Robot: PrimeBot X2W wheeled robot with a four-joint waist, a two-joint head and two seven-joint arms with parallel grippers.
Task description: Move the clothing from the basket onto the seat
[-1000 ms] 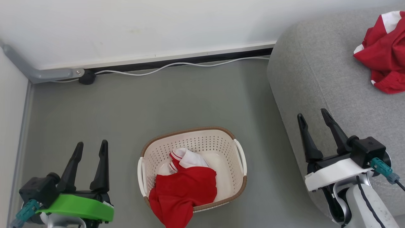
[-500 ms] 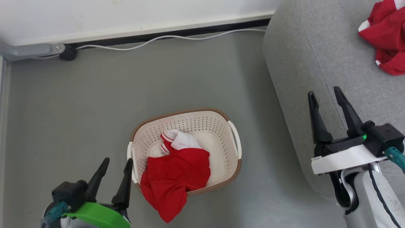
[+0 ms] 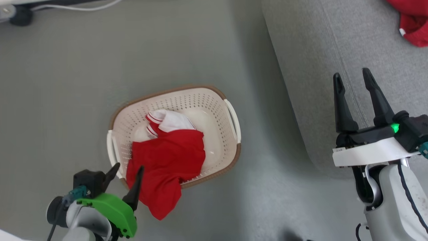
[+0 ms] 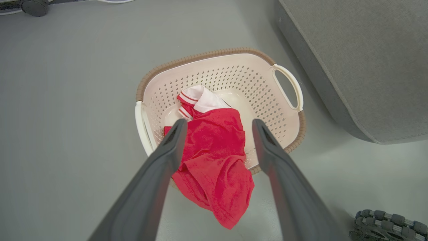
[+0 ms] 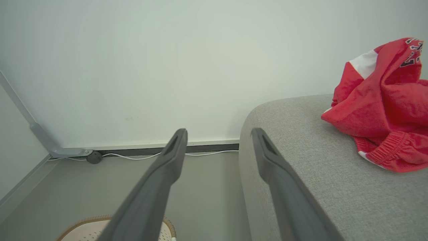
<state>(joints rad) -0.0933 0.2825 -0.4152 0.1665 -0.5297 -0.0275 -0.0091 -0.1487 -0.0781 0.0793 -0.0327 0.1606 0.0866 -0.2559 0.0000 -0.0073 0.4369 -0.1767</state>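
Note:
A cream basket (image 3: 214, 100) (image 4: 234, 67) with a brown rim stands on the grey floor. Red clothing (image 3: 167, 160) (image 4: 214, 150) with white striped trim lies in it and spills over its near rim onto the floor. My left gripper (image 3: 128, 167) (image 4: 217, 124) is open, hovering above the basket's near left edge, its fingers either side of the red fabric in the left wrist view. My right gripper (image 3: 351, 78) (image 5: 217, 134) stands open above the grey seat (image 3: 334, 50) (image 5: 317, 160). More red clothing (image 3: 413, 23) (image 5: 384, 103) lies on the seat.
A white cable (image 5: 133, 156) and a black plug (image 3: 20, 15) run along the wall's foot. A grey conduit (image 5: 40, 137) bends down the left wall. A ribbed black wheel (image 4: 388, 224) shows at the lower right of the left wrist view.
The head camera has tilted down and turned, shifting the whole scene up. My left gripper has moved right and toward the basket, now over the red clothing at its rim. Both grippers stay open.

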